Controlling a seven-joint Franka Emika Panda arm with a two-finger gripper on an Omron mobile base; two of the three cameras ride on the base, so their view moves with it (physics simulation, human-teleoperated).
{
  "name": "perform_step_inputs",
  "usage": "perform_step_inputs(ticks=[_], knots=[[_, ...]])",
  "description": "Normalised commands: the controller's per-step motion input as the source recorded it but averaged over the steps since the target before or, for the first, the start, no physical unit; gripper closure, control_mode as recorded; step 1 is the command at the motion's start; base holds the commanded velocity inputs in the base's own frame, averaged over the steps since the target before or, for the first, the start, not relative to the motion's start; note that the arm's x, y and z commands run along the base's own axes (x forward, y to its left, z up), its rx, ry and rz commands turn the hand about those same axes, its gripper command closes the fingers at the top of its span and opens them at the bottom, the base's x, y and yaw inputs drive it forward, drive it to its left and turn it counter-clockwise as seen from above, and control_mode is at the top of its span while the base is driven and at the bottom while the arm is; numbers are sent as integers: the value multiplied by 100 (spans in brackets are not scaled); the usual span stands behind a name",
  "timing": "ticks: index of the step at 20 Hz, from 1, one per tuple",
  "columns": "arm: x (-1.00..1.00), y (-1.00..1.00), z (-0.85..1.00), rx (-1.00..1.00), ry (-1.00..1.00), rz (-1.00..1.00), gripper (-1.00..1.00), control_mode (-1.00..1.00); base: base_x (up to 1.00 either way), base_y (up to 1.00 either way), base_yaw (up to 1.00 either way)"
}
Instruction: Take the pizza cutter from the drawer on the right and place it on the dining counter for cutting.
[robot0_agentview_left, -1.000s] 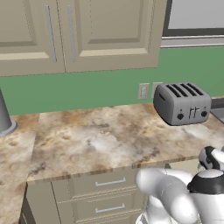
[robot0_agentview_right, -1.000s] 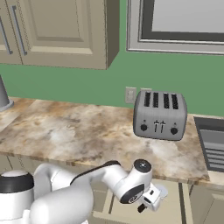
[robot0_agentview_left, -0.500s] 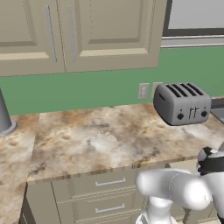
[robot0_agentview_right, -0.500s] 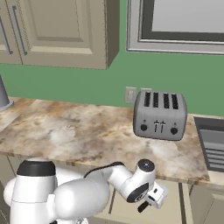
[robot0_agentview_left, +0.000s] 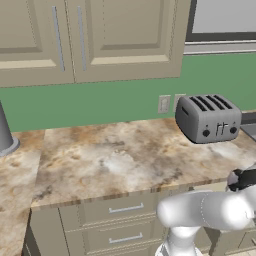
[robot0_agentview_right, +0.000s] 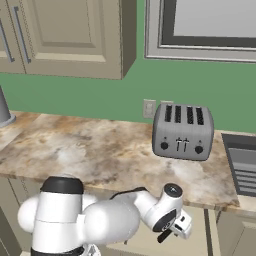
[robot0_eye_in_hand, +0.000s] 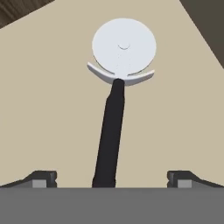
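Matte black handle, smooth pale round-wheeled pizza cutter (robot0_eye_in_hand: 114, 109) between spread fingers (robot0_eye_in_hand: 43, 178), ungripped.

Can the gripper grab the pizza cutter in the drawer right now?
Probably yes. The gripper is open, its fingertips wide on either side of the pizza cutter handle, and nothing lies between on the drawer floor.

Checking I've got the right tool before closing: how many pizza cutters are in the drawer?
1. A single pizza cutter lies on the beige drawer floor, wheel away from the hand, black handle running back between the open gripper fingertips. Most of the drawer's edges are out of frame, so others could be hidden.
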Motion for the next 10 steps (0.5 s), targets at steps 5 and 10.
perform_step_inputs(ticks=[5,10], knots=[[0,0,-28,0,2,0,-100,-100,0,0,0],[0,0,-34,0,3,0,-100,-100,0,0,0]])
